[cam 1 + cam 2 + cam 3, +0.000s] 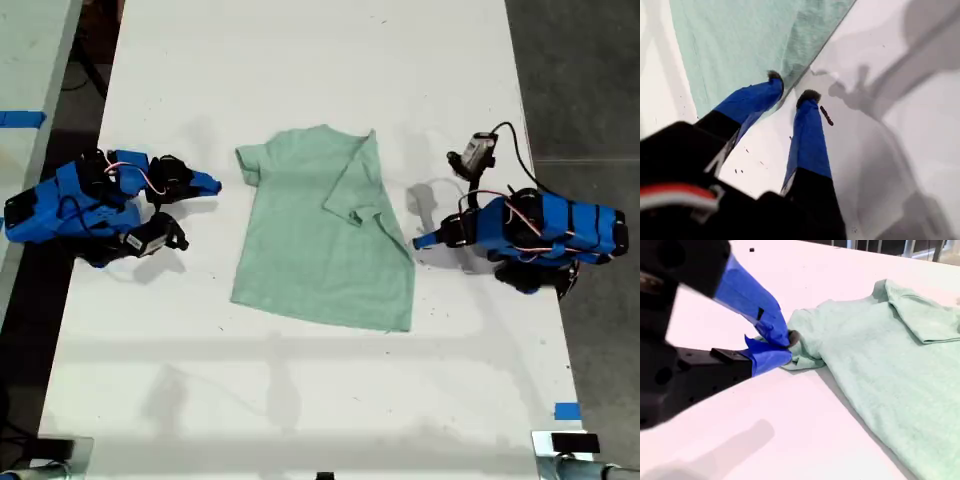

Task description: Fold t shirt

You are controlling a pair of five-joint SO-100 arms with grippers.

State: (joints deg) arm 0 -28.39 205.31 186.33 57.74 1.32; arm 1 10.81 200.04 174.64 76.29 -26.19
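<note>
The t shirt (322,230) lies flat near the middle of the white bench (300,60), between the two blue arms. One sleeve and that side of the shirt are folded in over the body on the exterior view's right; the other sleeve sticks out toward the exterior view's left.

My first claw (790,92), on the arm at the exterior view's right (420,241), points at the shirt's folded edge. Its jaws stand slightly apart, holding nothing. One dark fingertip (773,76) sits over the cloth's edge; the other (810,95) is on bare bench just beside the hem. Whether either tip presses the fabric cannot be told.

My second claw (785,342), on the arm at the exterior view's left (208,184), is near the protruding sleeve. In the second wrist view its blue jaws are pinched together in front of the sleeve's bunched edge (802,347), which is not held between them. The exterior view shows this claw's tip short of the sleeve, with a clear gap of bare bench between.
</note>
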